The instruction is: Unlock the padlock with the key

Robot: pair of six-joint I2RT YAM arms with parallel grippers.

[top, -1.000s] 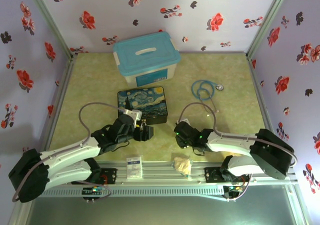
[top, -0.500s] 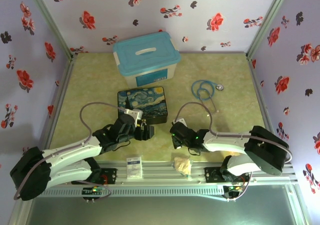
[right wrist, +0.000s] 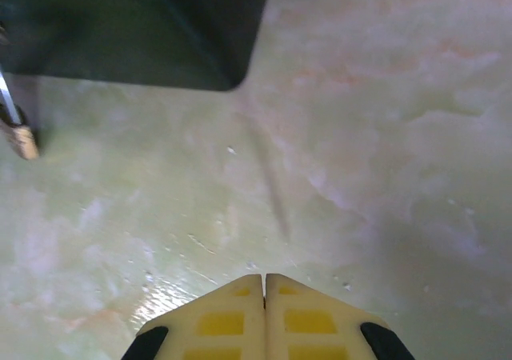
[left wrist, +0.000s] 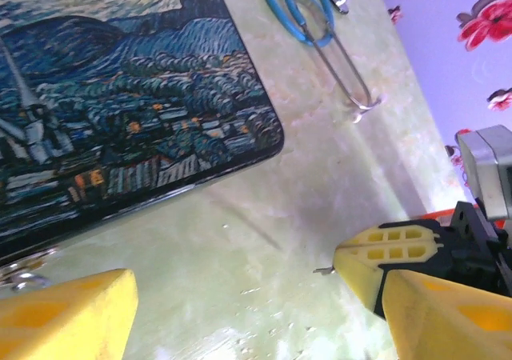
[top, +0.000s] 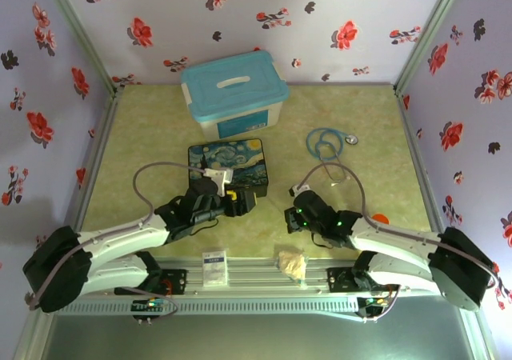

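Green tabletop (top: 384, 136); right fingers (right wrist: 232, 316) pinch the key (left wrist: 322, 270); left fingers (left wrist: 64, 312) apart.

The padlock (right wrist: 22, 141): a small brass-coloured body with a silvery shackle leg rising from it. It shows at the left margin of the right wrist view, partly cut off there. It sits at the near side of the dark painted box (right wrist: 136, 24), left of that box's near right corner and low against the pale green table (right wrist: 384, 136). Whether the shackle is latched cannot be told.

The key (left wrist: 323, 271): only a thin grey metal tip is visible, projecting leftward from the closed yellow fingertips of the right gripper (left wrist: 352, 264). It is over the table, near and right of the box's near right corner, apart from the padlock.
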